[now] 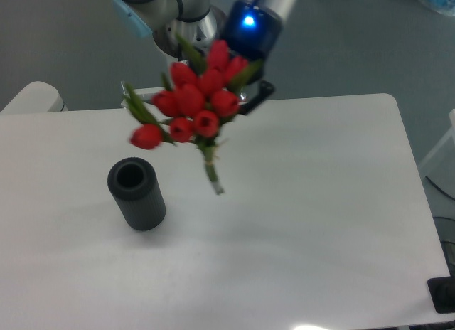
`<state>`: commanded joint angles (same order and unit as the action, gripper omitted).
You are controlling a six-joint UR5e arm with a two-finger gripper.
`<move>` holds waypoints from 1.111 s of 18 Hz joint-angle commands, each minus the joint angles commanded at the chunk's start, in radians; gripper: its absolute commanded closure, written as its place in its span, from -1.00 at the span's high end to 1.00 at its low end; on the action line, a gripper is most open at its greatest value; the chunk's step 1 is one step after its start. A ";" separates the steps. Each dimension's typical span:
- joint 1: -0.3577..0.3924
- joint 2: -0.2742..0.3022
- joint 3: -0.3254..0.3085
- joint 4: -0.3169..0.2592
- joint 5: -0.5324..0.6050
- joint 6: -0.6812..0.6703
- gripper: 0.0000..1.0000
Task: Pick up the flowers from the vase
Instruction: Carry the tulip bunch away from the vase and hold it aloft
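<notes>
The flowers (pixel 193 102), a bunch of red tulip buds with green leaves and a short pale stem, hang in the air above the white table, clear of the vase and to its upper right. My gripper (pixel 242 95) sits behind the bunch at its right side, shut on the flowers; its fingers are mostly hidden by the buds. The vase (pixel 136 193), a short dark ribbed cylinder, stands upright on the table at the left with its opening empty.
The arm's white base and blue-lit wrist (pixel 250 21) rise behind the table's far edge. The white table (pixel 298 223) has a rounded right corner. A dark object (pixel 443 294) sits at the lower right corner.
</notes>
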<state>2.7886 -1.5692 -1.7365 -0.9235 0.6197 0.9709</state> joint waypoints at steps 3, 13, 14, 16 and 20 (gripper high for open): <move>0.025 -0.038 0.008 0.002 0.008 0.058 -0.28; 0.029 -0.095 0.006 -0.002 0.107 0.190 -0.28; 0.029 -0.098 0.006 -0.002 0.109 0.192 -0.28; 0.031 -0.103 0.005 -0.002 0.114 0.230 -0.28; 0.031 -0.111 0.009 -0.003 0.117 0.246 -0.28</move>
<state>2.8195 -1.6797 -1.7273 -0.9265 0.7363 1.2164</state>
